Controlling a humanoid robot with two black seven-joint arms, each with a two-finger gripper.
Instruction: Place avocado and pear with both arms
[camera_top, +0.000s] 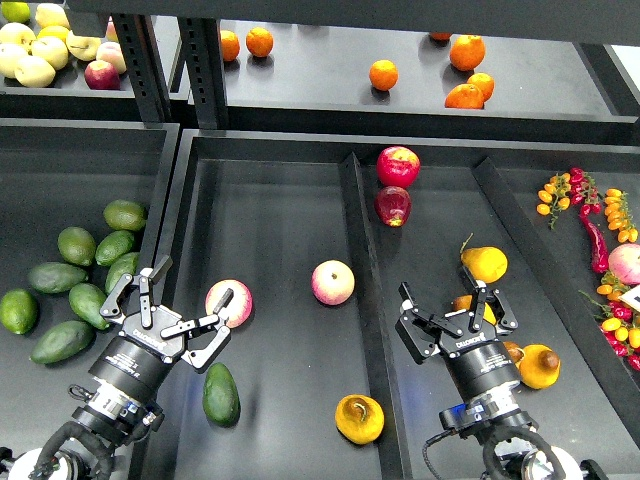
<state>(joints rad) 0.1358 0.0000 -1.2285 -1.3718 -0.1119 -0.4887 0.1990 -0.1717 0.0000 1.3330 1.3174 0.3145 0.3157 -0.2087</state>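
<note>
The avocado (221, 394), dark green and glossy, lies alone on the floor of the middle tray, near the front left. The pear (359, 418), yellow-orange with a dark brown blotch, lies in the same tray at the front right, beside the divider. My left gripper (176, 310) is open and empty, just above and left of the avocado and next to a pink apple (229, 302). My right gripper (456, 316) is open and empty over the right compartment, up and to the right of the pear, across the divider.
Several avocados (75, 290) lie in the left tray. A second apple (333, 282) sits mid-tray, and two red apples (398, 166) at the back. More pears (484, 263) (540, 366) flank my right gripper. A raised divider (365, 300) splits the tray. Oranges (383, 74) sit on the back shelf.
</note>
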